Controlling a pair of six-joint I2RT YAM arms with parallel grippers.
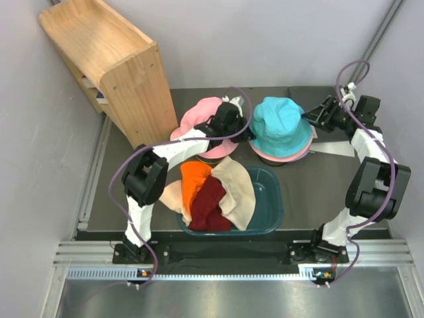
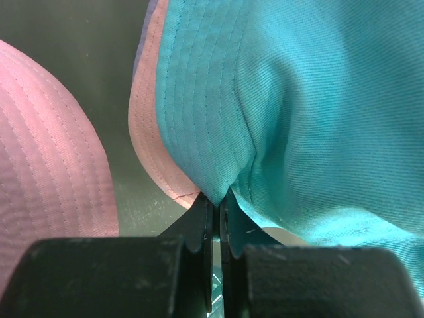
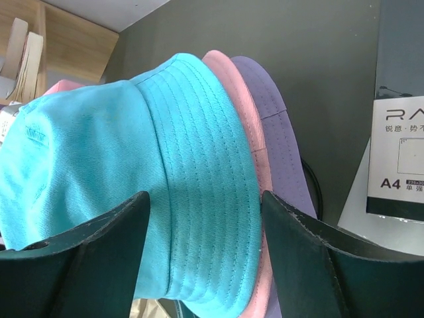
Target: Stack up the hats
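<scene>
At the far middle of the table, right of centre: one stack of hats.
- Top item: teal hat, crown up, seated over a pink brim and a lavender brim. Two hats lie beneath.
- Left gripper: at the stack's left edge, fingers pressed together, pinching a fold of the teal hat's brim at their tips.
- Right gripper: at the stack's right edge, fingers spread to either side of the teal brim, apparently clear of the cloth.
- Governing relation: the teal hat lies between the two grippers, its brim edge running in between the right fingers. Both grippers are at the hat. Closing the right one would likely take the brim opposite the left pinch.

Left of the stack, just beside the left gripper: a separate pink hat, crown up, not part of the stack.

Near side, between the arm bases: dark teal tub. Contents, heaped and overlapping:
- orange hat
- maroon hat
- beige hat
- a pale piece, possibly a peach hat, hanging over the left rim

All four are unstacked, and the tub sits closer to the left arm.

Far left corner: wooden shelf.
</scene>
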